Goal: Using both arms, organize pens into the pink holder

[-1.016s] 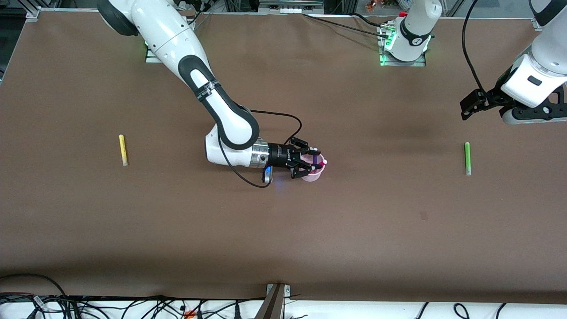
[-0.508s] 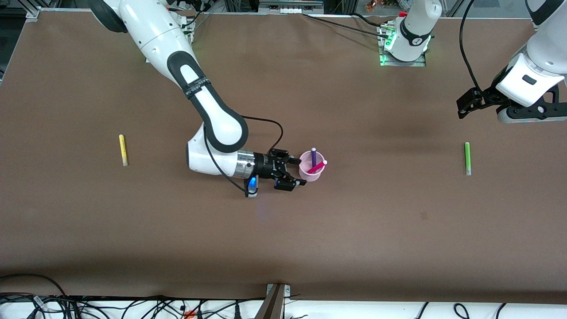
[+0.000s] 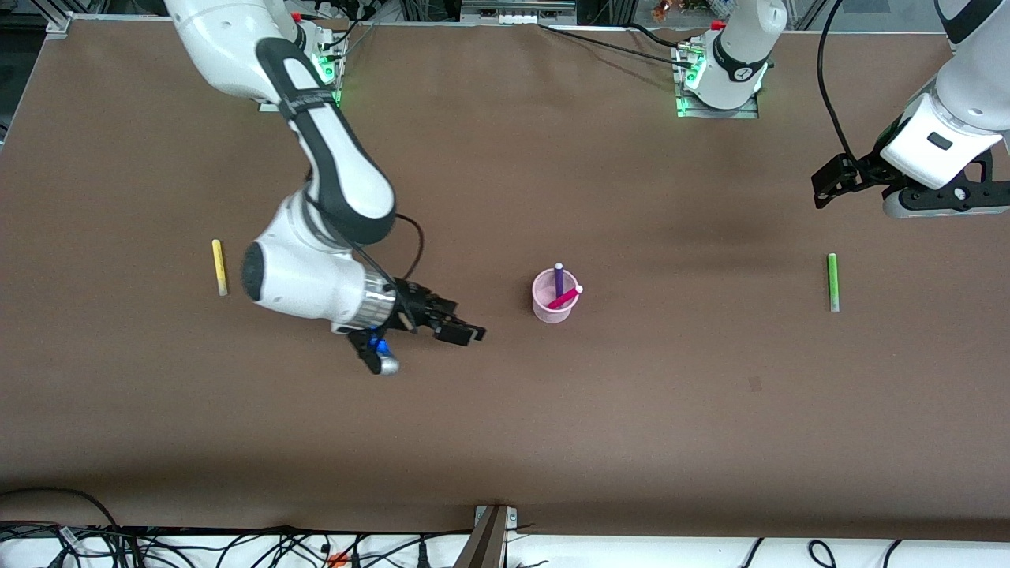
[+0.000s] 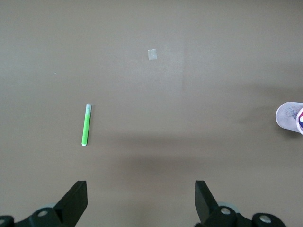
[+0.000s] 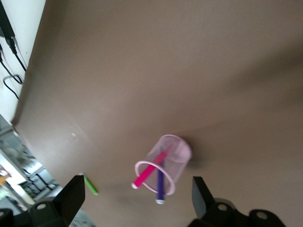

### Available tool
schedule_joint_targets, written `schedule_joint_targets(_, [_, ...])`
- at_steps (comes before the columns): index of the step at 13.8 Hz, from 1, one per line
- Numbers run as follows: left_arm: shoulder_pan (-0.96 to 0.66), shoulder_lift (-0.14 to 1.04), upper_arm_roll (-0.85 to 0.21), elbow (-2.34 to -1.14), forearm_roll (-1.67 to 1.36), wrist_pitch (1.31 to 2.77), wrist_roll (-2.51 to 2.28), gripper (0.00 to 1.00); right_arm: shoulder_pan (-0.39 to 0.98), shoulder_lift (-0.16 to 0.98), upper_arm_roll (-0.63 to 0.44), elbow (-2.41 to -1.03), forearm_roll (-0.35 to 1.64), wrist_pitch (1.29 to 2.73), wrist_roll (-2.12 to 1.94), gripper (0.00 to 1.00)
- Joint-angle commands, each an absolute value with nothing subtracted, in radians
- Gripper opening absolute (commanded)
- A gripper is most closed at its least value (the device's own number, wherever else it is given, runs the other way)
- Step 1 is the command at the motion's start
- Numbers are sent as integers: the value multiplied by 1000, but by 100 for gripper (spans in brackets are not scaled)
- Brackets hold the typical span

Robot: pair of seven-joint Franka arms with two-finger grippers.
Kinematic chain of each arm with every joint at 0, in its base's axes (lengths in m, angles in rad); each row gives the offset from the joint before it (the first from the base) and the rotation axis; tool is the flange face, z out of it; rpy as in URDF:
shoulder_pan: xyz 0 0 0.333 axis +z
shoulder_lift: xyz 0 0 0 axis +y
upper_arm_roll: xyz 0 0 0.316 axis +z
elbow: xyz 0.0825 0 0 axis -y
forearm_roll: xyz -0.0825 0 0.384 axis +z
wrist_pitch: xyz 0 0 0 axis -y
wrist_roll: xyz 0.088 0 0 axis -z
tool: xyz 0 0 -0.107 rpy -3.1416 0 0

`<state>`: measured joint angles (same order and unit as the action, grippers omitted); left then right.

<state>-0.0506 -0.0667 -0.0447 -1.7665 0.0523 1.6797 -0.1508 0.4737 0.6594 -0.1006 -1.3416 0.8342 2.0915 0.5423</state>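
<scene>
The pink holder (image 3: 551,308) stands mid-table with the dark purple pen (image 3: 559,277) and the magenta pen (image 3: 566,297) leaning in it. My right gripper (image 3: 461,331) is open and empty, well above the table, off to the holder's side, toward the right arm's end. The right wrist view shows the holder (image 5: 174,152), both pens and the gripper (image 5: 137,198). The yellow pen (image 3: 218,267) lies toward the right arm's end. The green pen (image 3: 832,282) lies toward the left arm's end. My left gripper (image 3: 939,201) is open and empty, high above the table near the green pen (image 4: 85,125); its own view shows it (image 4: 140,203).
The brown table (image 3: 678,426) carries a small pale mark (image 3: 755,384) nearer the front camera than the green pen. Cables run along the table's front edge. The arm bases stand at the top of the front view.
My right gripper has pulled away from the holder toward the right arm's end, leaving the magenta pen in it. My left arm has shifted only slightly.
</scene>
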Motion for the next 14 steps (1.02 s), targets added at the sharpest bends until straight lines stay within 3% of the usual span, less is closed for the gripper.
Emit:
schedule_joint_targets(1, [-54, -71, -43, -1750, 37, 1657, -149, 100, 477, 545, -208, -1403, 776, 1962, 407, 100])
schedule_joint_targets(5, [-54, -71, -43, -1750, 37, 1657, -149, 100, 476, 404, -270, -1413, 522, 1813, 332, 100])
schedule_joint_targets(8, [-54, -71, -44, -1749, 37, 1658, -149, 100, 476, 322, -327, -1437, 437, 1740, 189, 100])
schedule_joint_targets(12, [-54, -64, -64, -1729, 35, 1658, -152, 100, 367, 139, -298, -1574, 289, 1706, 11, 100])
schedule_joint_targets(14, [-54, -63, -64, -1729, 35, 1658, -150, 100, 298, 78, -232, -1597, 189, 1646, 3, 100])
